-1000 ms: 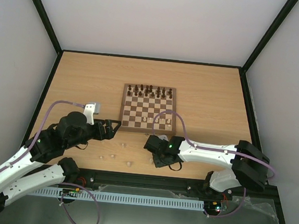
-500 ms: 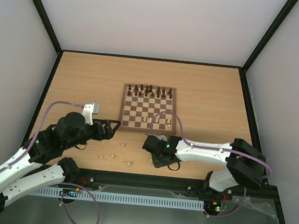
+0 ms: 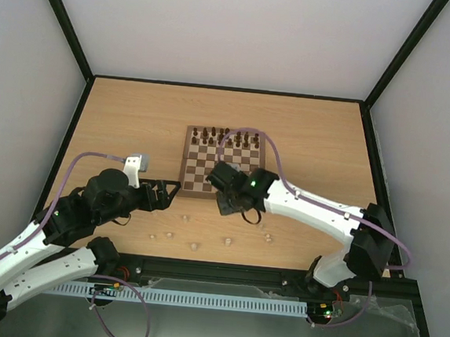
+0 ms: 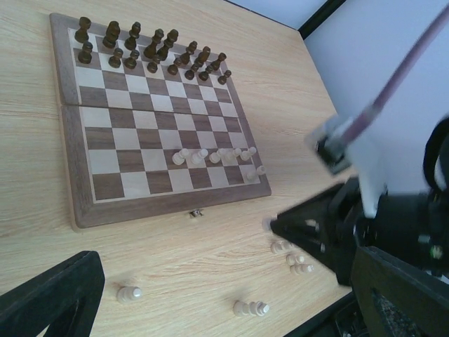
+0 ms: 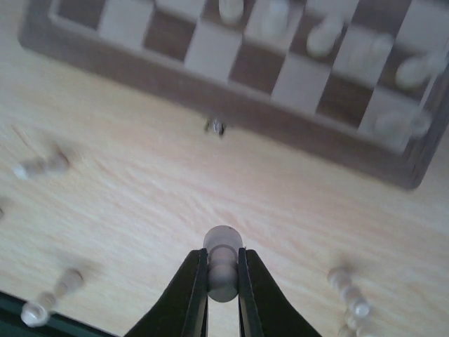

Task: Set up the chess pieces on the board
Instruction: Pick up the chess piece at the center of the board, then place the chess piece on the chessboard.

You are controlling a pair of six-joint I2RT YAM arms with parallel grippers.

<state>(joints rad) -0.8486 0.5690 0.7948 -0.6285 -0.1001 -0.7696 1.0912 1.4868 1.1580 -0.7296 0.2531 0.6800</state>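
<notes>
No legible txt anywhere.

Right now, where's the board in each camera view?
Top: board mid-table, near edge partly under the right arm.
Left wrist: board fills the upper left, whole.
Right wrist: only the board's near edge, along the top, blurred.
Shared landmark: front latch, seen in both wrist views, hidden in top.
</notes>
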